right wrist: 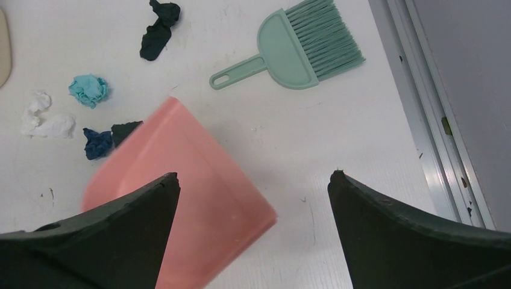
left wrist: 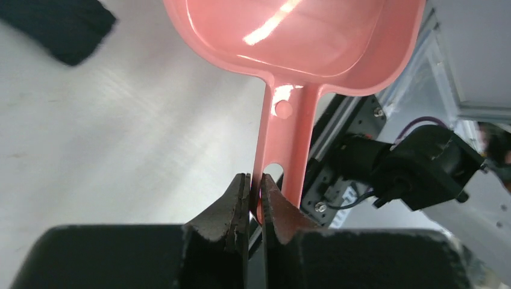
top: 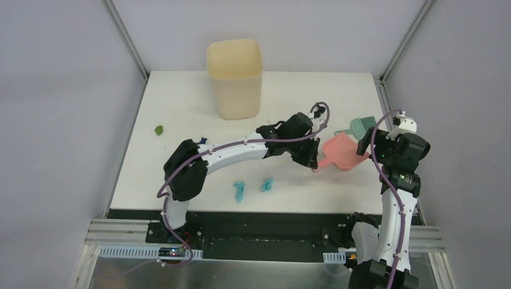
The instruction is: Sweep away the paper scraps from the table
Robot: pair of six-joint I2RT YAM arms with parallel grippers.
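My left gripper (left wrist: 255, 180) is shut on the end of the pink dustpan's handle (left wrist: 283, 138), and the pan (top: 342, 152) sits at the right of the table (top: 181, 96). Above the pan's edge my right gripper (right wrist: 253, 177) hangs open with nothing between its fingers. The teal hand brush (right wrist: 301, 45) lies flat beyond it. Paper scraps lie left of the pan: black (right wrist: 158, 30), light blue (right wrist: 88, 90), white (right wrist: 45, 120) and navy (right wrist: 97, 143). Two more light blue scraps (top: 239, 191) (top: 266, 184) lie near the front edge, and a green scrap (top: 159, 129) at the left.
A tall cream bin (top: 234, 78) stands at the back middle of the table. Metal rails (right wrist: 434, 132) and grey walls border the right side. The left arm (top: 241, 147) stretches across the middle, above a small navy scrap (top: 202, 141).
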